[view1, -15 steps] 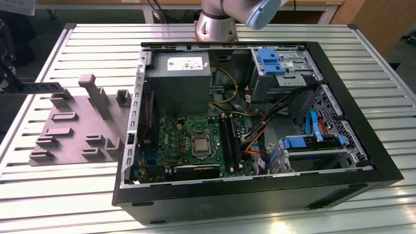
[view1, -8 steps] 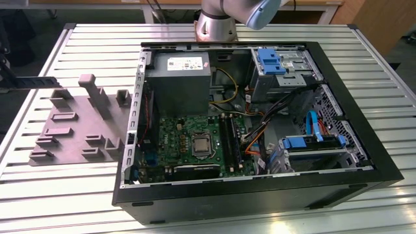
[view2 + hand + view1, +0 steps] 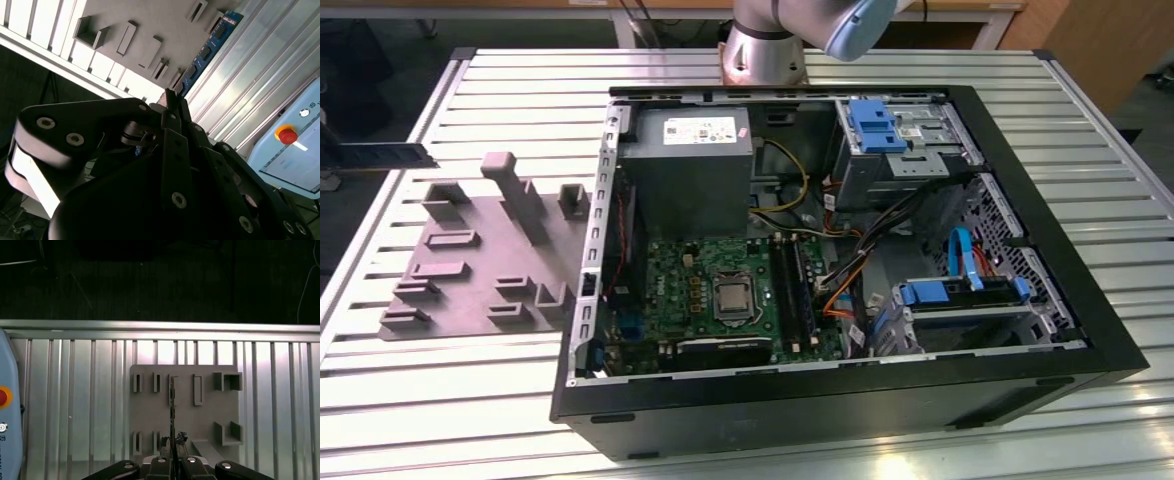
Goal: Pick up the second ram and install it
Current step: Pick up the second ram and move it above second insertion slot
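Exterior view, arm: the arm (image 3: 767,45) is seen rising from its base behind the computer case (image 3: 854,405) and passing out at the upper edge.
Exterior view, case: it is laid open on the table (image 3: 454,400). The motherboard (image 3: 707,275) is exposed, with the long black memory slots (image 3: 790,285) beside the processor socket. Whether a module is seated in them cannot be told.
Exterior view, tray: the grey fixture tray (image 3: 467,255) is set on the table just beside the case, at the exterior view's left.

Second wrist view, end effector: the gripper (image 3: 172,97) is clenched on one end of the second ram (image 3: 205,50), which is pinched between the closed fingers.
Second wrist view, ram: the blue-black strip with its row of black chips reaches away from the fingertips. Its free end is seen against the edge of the fixture tray (image 3: 165,15). No contact with the tray or the table can be made out.
Second wrist view, surroundings: a pendant (image 3: 295,150) with a red button is seen off to one side, beyond the slats.

First wrist view, ram: the second ram (image 3: 172,400) is seen edge-on as a thin dark line. It runs out from between the fingers of the gripper (image 3: 172,462).
First wrist view, tray: the fixture tray (image 3: 185,425) is looked down on from well above, and the strip is lined up over its middle.

Progress, done: the pick-up is judged complete, since the strip is gripped and appears carried clear of the tray.
Progress, left: the install is judged wholly outstanding, since the strip is held over the tray, well apart from the memory slots.
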{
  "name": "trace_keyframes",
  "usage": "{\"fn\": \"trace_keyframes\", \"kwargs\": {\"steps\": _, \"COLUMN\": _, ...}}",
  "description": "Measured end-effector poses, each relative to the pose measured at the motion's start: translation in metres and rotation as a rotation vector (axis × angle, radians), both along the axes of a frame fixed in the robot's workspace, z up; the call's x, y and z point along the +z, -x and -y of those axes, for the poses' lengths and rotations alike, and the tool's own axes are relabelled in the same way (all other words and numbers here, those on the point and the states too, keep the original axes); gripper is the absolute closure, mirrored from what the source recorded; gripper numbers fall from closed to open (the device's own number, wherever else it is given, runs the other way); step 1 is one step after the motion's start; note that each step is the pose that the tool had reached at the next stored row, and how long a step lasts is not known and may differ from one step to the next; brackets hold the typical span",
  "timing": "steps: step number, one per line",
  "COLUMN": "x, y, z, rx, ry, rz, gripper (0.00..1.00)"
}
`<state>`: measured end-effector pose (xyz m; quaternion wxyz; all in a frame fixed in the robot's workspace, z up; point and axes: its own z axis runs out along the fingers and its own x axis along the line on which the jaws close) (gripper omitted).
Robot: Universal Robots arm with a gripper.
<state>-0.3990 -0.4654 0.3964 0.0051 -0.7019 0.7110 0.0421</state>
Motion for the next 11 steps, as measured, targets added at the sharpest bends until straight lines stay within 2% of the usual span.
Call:
{"fn": "trace_keyframes", "kwargs": {"steps": 7, "x": 0.0126, "y": 0.0001, "z": -0.0001, "rx": 0.000, "ry": 0.0000, "rz": 0.0001, "gripper": 0.86}}
{"fn": "trace_keyframes", "kwargs": {"steps": 11, "x": 0.0133, "y": 0.0000, "z": -0.0001, "rx": 0.000, "ry": -0.0001, "rz": 0.0001, "gripper": 0.86}}
